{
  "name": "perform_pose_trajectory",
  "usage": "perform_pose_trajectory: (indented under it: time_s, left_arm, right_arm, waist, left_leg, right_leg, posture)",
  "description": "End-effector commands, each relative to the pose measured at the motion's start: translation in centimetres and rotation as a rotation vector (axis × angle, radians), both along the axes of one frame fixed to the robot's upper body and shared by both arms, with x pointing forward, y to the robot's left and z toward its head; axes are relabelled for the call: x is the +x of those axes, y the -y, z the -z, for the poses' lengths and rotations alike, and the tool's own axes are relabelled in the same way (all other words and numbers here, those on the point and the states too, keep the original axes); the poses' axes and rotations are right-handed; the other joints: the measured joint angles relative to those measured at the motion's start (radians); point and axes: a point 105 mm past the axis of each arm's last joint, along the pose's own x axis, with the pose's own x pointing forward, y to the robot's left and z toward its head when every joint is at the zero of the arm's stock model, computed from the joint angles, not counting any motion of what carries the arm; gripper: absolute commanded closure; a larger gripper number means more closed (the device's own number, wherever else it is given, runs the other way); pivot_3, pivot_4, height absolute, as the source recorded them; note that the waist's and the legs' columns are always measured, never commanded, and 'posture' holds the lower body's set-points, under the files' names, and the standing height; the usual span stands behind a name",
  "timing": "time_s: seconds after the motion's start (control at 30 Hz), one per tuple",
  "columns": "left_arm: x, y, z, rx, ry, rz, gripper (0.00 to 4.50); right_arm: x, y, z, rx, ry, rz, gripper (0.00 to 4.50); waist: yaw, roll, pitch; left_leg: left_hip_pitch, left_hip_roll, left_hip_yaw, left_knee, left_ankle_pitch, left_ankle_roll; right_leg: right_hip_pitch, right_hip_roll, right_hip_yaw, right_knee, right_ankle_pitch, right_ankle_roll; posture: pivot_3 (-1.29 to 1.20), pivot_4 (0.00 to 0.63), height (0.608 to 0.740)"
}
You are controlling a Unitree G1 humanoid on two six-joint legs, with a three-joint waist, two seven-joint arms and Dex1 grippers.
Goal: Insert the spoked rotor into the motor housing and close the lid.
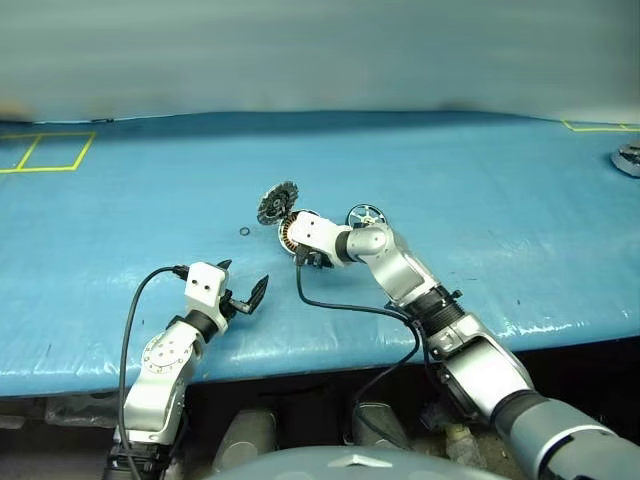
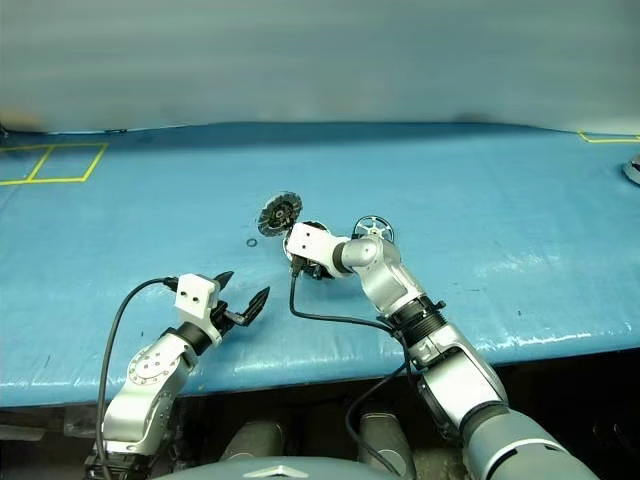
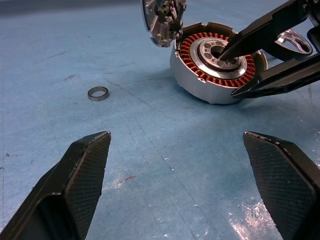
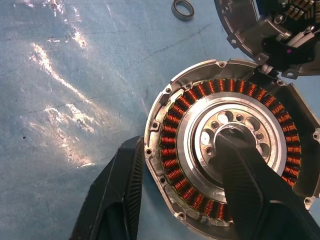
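Observation:
The motor housing (image 4: 220,86) lies open on the blue table, its copper windings ringing a silver centre. My right gripper (image 4: 177,142) straddles its wall. One finger (image 4: 250,190) sits in the centre hole and the other finger (image 4: 117,195) lies against the outer rim. The lid (image 1: 276,203) leans tilted just behind the housing. To the housing's right lies the spoked rotor (image 1: 366,215), flat on the table. My left gripper (image 1: 243,282) stands open near the table's front edge, short of the housing, with nothing between its fingers.
A small loose metal ring (image 1: 245,231) lies on the table (image 1: 480,180) left of the housing. Yellow tape squares mark the far left corner (image 1: 45,152) and the far right. A grey object (image 1: 628,160) sits at the right edge.

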Motion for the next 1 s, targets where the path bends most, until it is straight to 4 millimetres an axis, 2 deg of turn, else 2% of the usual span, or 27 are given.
perform_pose_trajectory:
  time_s: [0.03, 0.23, 0.43, 0.7, 0.8, 0.97, 1.0]
  left_arm:
    - [0.2, 0.2, -1.0, -0.001, 0.037, 0.014, 0.00]
    - [0.1, 0.0, -1.0, 0.000, 0.038, 0.010, 0.00]
    - [0.1, -0.1, -1.0, 0.002, 0.035, 0.007, 0.00]
    - [0.0, -0.1, -1.0, 0.004, 0.026, 0.011, 0.00]
    - [0.0, 0.0, -0.9, 0.004, 0.022, 0.016, 0.00]
    - [0.1, 0.5, -0.8, -0.001, 0.017, 0.031, 0.00]
    - [0.1, 0.6, -0.8, -0.002, 0.016, 0.034, 0.00]
  right_arm:
    - [-2.7, 0.4, 3.3, 0.000, -0.232, 0.060, 2.61]
    - [-5.2, -0.1, 3.3, 0.077, -0.375, 0.180, 2.62]
    - [-6.7, -0.7, 2.8, 0.169, -0.476, 0.317, 2.62]
    - [-8.9, -1.4, 2.0, 0.234, -0.562, 0.373, 2.62]
    - [-9.0, -1.6, 1.5, 0.269, -0.551, 0.412, 2.62]
    - [-8.1, -1.6, 0.6, 0.319, -0.473, 0.491, 2.62]
    - [-7.9, -1.6, 0.3, 0.335, -0.467, 0.501, 2.44]
  waist:
    - [0.001, 0.000, 0.000]
    - [0.005, -0.001, 0.000]
    - [0.005, -0.001, -0.001]
    - [0.006, -0.001, -0.001]
    - [0.005, 0.000, 0.000]
    - [0.005, 0.000, 0.000]
    - [0.004, 0.000, 0.000]
  left_leg:
    - [0.000, 0.000, 0.000, 0.000, -0.001, 0.000]
    - [-0.002, 0.000, -0.002, -0.002, -0.006, -0.001]
    - [-0.002, 0.000, -0.005, -0.002, -0.011, -0.001]
    - [-0.003, 0.001, -0.010, -0.002, -0.014, -0.003]
    - [-0.003, 0.001, -0.011, -0.003, -0.014, -0.003]
    - [-0.003, 0.001, -0.012, -0.004, -0.014, -0.003]
    - [-0.003, 0.000, -0.012, -0.004, -0.014, -0.004]
  right_leg:
    - [0.000, 0.000, 0.000, 0.000, 0.000, -0.001]
    - [-0.002, 0.000, -0.002, -0.001, -0.003, -0.001]
    - [-0.003, 0.000, -0.003, -0.002, -0.007, -0.001]
    - [-0.004, -0.001, -0.011, -0.004, -0.009, -0.002]
    - [-0.004, -0.001, -0.011, -0.004, -0.010, -0.002]
    - [-0.004, -0.001, -0.012, -0.005, -0.011, -0.002]
    - [-0.004, -0.001, -0.013, -0.005, -0.011, -0.002]
  posture:
    - [0.00, 0.150, 0.740]
    - [0.00, 0.150, 0.740]
    - [0.00, 0.150, 0.740]
    - [0.00, 0.150, 0.740]
    - [0.00, 0.150, 0.740]
    - [0.00, 0.150, 0.740]
    - [0.00, 0.150, 0.740]
